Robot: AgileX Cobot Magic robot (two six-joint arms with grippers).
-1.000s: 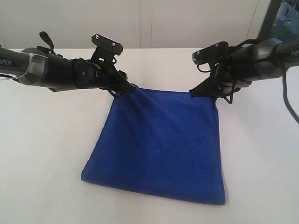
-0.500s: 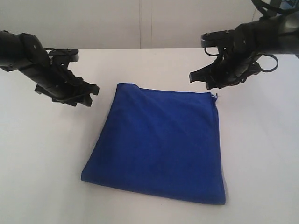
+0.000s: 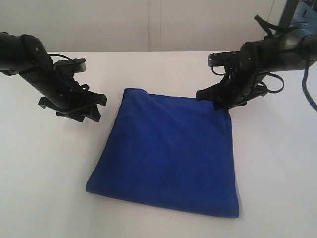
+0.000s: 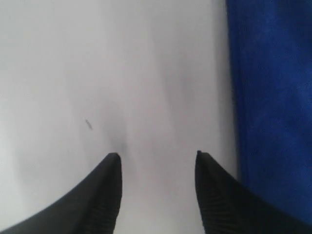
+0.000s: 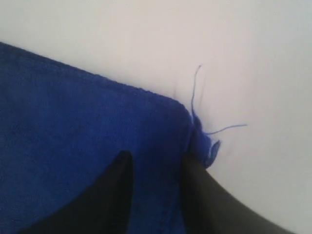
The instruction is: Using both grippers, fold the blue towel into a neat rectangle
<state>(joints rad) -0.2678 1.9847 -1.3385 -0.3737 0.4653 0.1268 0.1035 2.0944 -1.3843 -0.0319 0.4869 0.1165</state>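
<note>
The right gripper (image 5: 155,158) has been lowered to the towel's (image 3: 168,153) far right corner, fingers narrowly parted over it, loose threads (image 5: 195,92) beside. The left gripper (image 4: 157,155), parted wider, is held over bare table (image 3: 49,163) beside the towel, which lies flat, unmoved.

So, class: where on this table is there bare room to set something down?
Free: the table left of the towel, in front of the left tool; the strip behind the towel between both tools; the table right of the towel. Crowded: the towel's far corners, especially at the right tool.
</note>
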